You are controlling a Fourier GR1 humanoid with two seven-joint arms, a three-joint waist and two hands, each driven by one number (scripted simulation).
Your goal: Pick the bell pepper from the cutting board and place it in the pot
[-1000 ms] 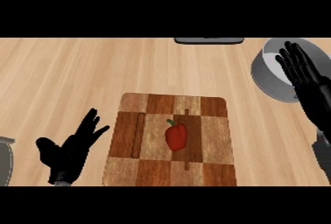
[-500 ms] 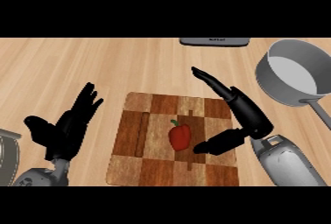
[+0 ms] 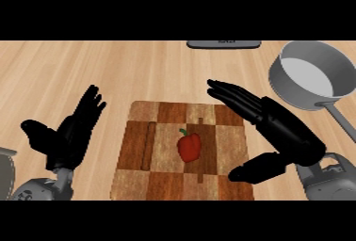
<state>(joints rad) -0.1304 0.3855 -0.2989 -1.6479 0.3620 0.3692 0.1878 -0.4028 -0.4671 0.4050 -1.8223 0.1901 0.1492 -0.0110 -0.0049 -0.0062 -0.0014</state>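
A red bell pepper point(image 3: 189, 147) with a green stem lies near the middle of the checkered wooden cutting board point(image 3: 156, 180). My right hand point(image 3: 285, 132) hovers over the board's right edge, open, fingers stretched toward the upper left and thumb low, just right of the pepper and apart from it. At the upper right stands the grey pot point(image 3: 314, 75), its handle running down and right. My left hand point(image 3: 68, 134) rests open left of the board, fingers up.
A dark flat object point(image 3: 224, 44) sits at the counter's far edge, top centre. A grey rounded thing point(image 3: 5, 169) shows at the left edge. Bare wooden counter lies between the board and the pot.
My right hand has come from over the pot down and left to the board's right side, close beside the pepper. The view has shifted slightly; the pepper has not moved on the board.
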